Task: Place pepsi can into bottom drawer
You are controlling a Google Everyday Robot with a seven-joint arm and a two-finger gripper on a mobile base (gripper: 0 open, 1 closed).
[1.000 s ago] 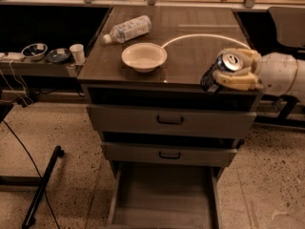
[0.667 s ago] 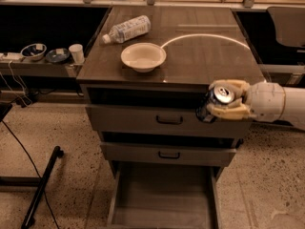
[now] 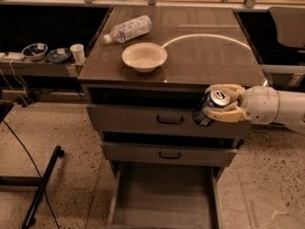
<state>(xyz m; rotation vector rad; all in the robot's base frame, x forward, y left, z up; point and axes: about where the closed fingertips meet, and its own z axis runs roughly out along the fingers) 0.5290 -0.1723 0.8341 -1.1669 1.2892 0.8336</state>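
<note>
My gripper (image 3: pixel 220 104) comes in from the right and is shut on the pepsi can (image 3: pixel 208 109), a dark blue can with a silver top, tilted to the right. It holds the can in the air in front of the top drawer's right end, below the cabinet top. The bottom drawer (image 3: pixel 164 194) is pulled open below, a shallow grey tray with nothing showing in it. The can is above and to the right of the drawer's middle.
On the cabinet top (image 3: pixel 214 56) lie a white bowl (image 3: pixel 144 57) and a clear plastic bottle (image 3: pixel 128 29) on its side. Two upper drawers with black handles (image 3: pixel 170 120) are closed. A shelf at the left holds small bowls (image 3: pixel 35 50) and a cup (image 3: pixel 77 53). A black stand leg (image 3: pixel 40 187) lies on the floor at the left.
My gripper has carried the can off the cabinet top's front edge, down and forward, to the front of the top drawer.
</note>
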